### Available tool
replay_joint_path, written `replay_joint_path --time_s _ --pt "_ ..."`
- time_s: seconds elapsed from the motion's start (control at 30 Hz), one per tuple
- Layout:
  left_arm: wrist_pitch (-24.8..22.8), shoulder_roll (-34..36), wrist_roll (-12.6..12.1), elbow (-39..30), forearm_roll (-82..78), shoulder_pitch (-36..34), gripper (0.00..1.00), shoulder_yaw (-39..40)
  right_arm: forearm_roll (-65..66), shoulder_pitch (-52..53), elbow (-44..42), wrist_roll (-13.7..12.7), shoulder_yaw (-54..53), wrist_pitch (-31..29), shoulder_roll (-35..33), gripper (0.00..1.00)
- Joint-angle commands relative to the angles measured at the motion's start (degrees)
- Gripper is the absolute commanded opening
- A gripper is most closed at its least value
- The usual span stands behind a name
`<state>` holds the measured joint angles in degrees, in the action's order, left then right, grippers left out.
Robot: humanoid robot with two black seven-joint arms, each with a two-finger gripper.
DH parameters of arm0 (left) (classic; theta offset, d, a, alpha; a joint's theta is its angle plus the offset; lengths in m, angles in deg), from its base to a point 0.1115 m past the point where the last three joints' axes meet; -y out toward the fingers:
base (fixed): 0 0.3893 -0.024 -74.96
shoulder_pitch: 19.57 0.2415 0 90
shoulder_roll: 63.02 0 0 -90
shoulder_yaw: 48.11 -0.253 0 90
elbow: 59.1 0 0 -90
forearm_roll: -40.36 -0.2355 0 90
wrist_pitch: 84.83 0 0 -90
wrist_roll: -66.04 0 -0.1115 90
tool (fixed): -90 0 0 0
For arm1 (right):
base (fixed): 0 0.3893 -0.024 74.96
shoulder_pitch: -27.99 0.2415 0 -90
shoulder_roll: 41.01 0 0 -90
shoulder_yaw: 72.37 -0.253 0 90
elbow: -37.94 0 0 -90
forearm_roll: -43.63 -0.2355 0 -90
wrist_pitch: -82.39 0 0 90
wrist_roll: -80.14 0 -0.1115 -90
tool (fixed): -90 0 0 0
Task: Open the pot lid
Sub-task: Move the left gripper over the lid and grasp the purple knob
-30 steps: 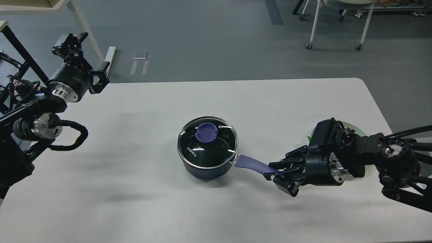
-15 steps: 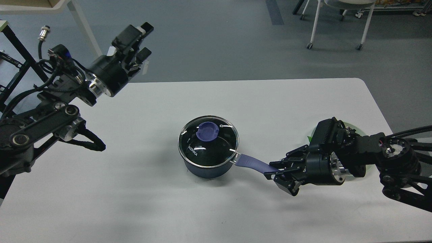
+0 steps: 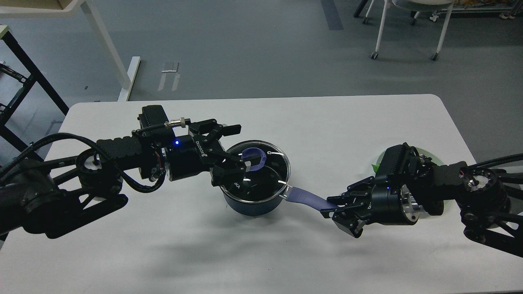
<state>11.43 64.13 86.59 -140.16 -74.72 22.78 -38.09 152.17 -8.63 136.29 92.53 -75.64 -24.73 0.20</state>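
Note:
A dark blue pot (image 3: 254, 204) with a glass lid (image 3: 265, 173) stands in the middle of the white table (image 3: 327, 122). The lid has a blue knob (image 3: 255, 157). The pot's blue handle (image 3: 304, 197) points right. My right gripper (image 3: 333, 211) is shut on the end of that handle. My left gripper (image 3: 235, 149) has come in from the left and hangs open over the lid's left side. One finger lies above and behind the knob and the other in front of it. The fingers partly hide the knob.
A pale green disc (image 3: 429, 157) lies on the table behind my right arm. A chair with castors (image 3: 408, 24) stands on the floor at the back right. A white table leg (image 3: 110, 53) stands at the back left.
My left arm has swung down from the far left corner to the pot. Its open gripper now sits at the lid knob. The right gripper and pot have not moved.

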Motion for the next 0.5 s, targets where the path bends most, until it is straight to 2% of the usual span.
replay_joint_path --time_s 0.0,0.4,0.47 --pt "0.1 -0.1 -0.1 1.2 -2.3 0.4 0.98 -1.1 0.1 0.0 0.0 0.0 0.2 0.0 0.0 0.23" --pt "0.2 -5.9 -0.9 7.1 -2.7 0.2 0.98 -1.2 0.1 0.1 0.0 0.0 0.3 0.0 0.4 0.23" --pt "0.1 -6.0 -0.9 7.2 -2.7 0.5 0.94 -1.2 0.1 0.2 0.0 0.0 0.3 0.0 0.4 0.23"
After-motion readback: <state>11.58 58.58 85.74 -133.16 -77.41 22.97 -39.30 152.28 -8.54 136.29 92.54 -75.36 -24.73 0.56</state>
